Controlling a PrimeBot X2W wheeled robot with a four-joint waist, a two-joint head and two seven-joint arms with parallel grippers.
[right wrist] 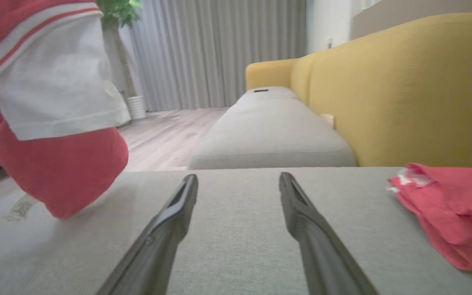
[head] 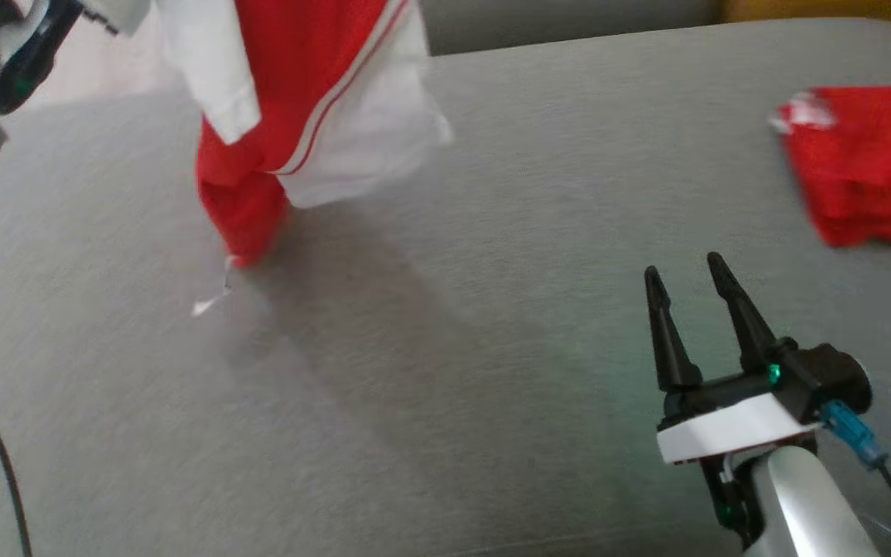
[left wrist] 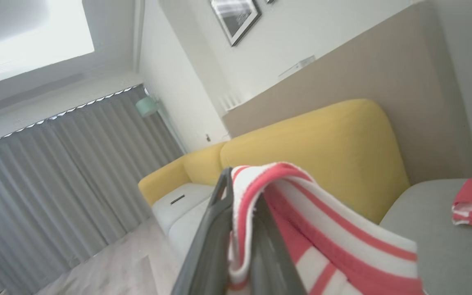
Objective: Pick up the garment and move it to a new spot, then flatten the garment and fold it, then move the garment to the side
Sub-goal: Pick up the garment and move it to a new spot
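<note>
At the far left of the grey cushion [head: 445, 363], the garment [head: 291, 93] hangs with its long axis upright from our left gripper [left wrist: 242, 196], which is clamped tight on a striped edge. The garment's red lower end seems to brush the cushion. Our right gripper [head: 684, 267] sits well apart to the right, fingers spread wide and empty, so the left arm carries. Between them lies open room for spreading. We judge the folded red cloth [head: 871, 162] at the right and the cushion's far edge to be the limits.
</note>
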